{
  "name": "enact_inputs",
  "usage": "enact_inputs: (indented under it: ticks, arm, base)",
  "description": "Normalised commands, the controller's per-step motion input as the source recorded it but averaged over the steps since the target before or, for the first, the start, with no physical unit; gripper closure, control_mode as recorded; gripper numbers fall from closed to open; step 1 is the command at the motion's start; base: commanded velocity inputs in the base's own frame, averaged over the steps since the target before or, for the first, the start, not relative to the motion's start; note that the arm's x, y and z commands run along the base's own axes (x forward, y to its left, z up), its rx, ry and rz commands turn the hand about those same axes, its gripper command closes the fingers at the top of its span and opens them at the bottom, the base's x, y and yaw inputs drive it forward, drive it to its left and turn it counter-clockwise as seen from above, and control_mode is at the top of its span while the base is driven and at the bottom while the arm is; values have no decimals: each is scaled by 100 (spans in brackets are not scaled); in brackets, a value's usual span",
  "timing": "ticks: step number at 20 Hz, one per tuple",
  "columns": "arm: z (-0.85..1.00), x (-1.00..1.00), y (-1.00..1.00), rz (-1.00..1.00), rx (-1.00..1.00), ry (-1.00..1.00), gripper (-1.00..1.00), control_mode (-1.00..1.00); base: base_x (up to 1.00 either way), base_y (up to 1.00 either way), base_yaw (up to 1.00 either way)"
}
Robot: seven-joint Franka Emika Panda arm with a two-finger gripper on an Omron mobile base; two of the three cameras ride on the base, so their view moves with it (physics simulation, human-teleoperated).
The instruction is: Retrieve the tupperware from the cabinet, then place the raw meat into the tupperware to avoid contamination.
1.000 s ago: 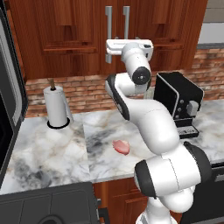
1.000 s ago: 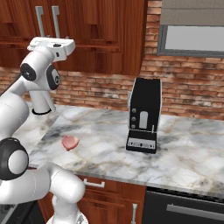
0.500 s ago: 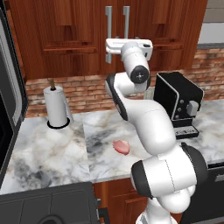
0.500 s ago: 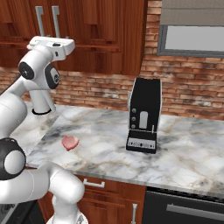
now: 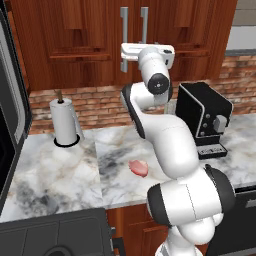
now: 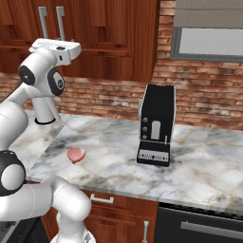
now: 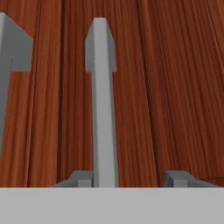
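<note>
The step in hand appears to be the first one, opening the cabinet [image 5: 100, 45]: both doors are shut and the tupperware cannot be seen, so it is presumably behind them. The arm is raised to the cabinet, and the gripper [image 7: 129, 179] faces the wood at close range. In the hand view one bar handle [image 7: 101, 109] rises between the fingertips [image 7: 177, 178], close against one tip and clear of the other, while the second bar handle [image 7: 11, 48] stands off to the side, outside the grip. The jaws stand part-way open with no visible contact on the far side, so the handle is bracketed but not judged to be gripped; nothing is held. In my judgement the next move calls for the fingers to finish closing squarely on that bar, followed by a pull along the door's swing, not straight back, or the grip may slip off the smooth metal. The raw meat [image 5: 138, 167] lies bare on the marble counter [image 5: 60, 175], below the cabinet and toward the counter's front edge, untouched. Count: two long bar handles at the cabinet's centre seam, one piece of raw meat, one paper-towel roll [image 5: 65, 122] standing below the cabinet to the meat's left, one black coffee machine [image 5: 205, 117] to the meat's right, one gripper. Both later steps remain undone.
</note>
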Motion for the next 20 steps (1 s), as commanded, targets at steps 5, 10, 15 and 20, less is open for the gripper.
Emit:
enact_inputs:
  ticks: [5, 10, 15, 20]
  arm:
    - [-6, 22, 1, 0, 0, 0, 100, -100]
    - [0, 13, 3, 0, 0, 0, 100, -100]
    - [-1, 1, 15, 0, 0, 1, 100, -100]
    - [-9, 0, 33, 0, 0, 2, 100, -100]
  base:
    - [0, 0, 0]
    - [0, 0, 0]
    - [0, 0, 0]
    - [0, 0, 0]
